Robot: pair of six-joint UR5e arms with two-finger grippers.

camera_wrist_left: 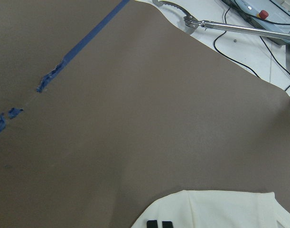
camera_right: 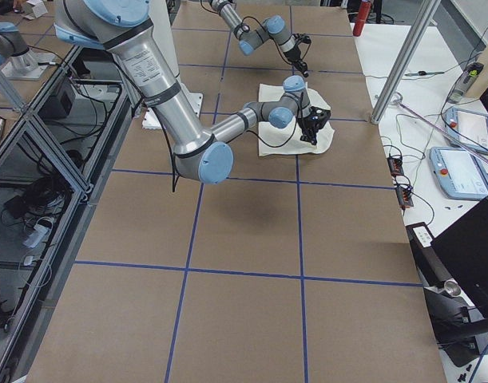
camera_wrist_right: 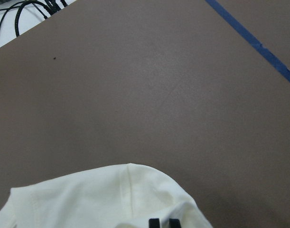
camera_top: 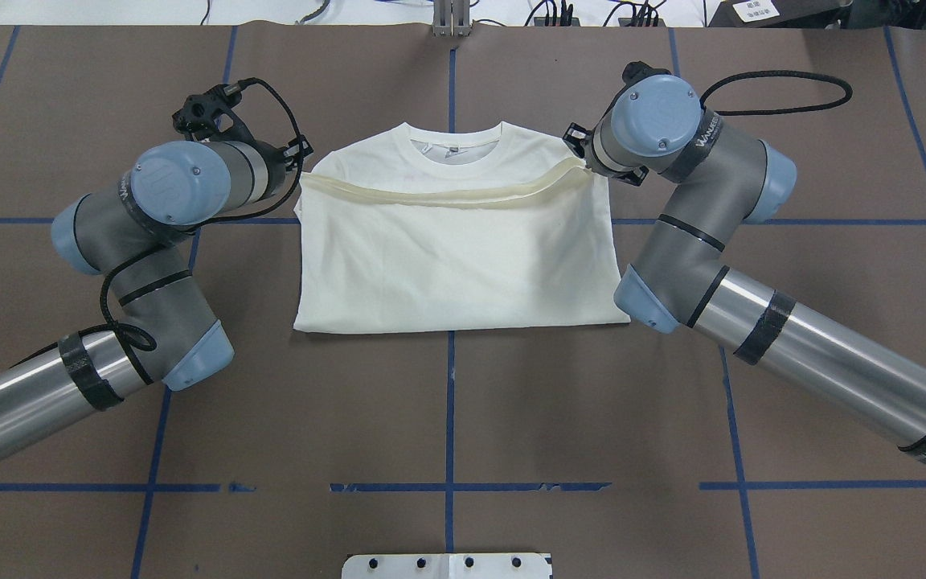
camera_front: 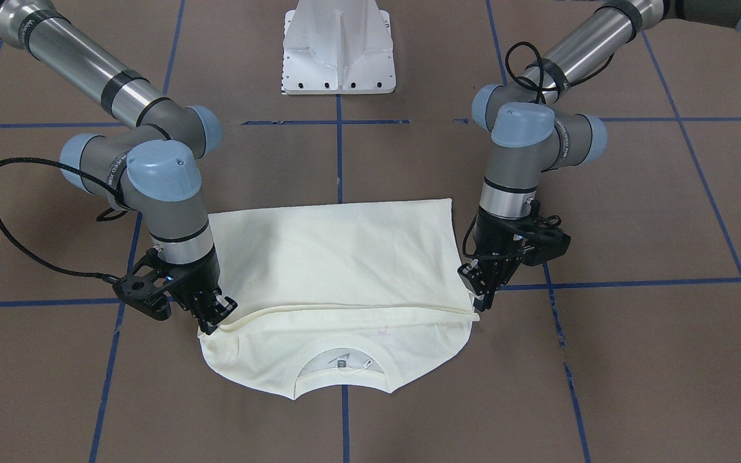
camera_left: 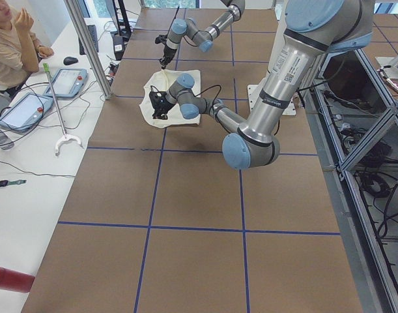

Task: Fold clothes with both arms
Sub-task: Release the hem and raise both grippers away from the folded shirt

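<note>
Two corners of the cream long-sleeved T-shirt [camera_front: 338, 257] on the brown table [camera_front: 634, 212] are pinched in my black left gripper [camera_front: 482, 297] and black right gripper [camera_front: 213, 316], so the hem sags in a curve near the neck.

T-shirt [camera_front: 345, 257] on table [camera_front: 602, 360], between left tool [camera_front: 481, 301] and right tool [camera_front: 216, 315] at hem corners
</note>
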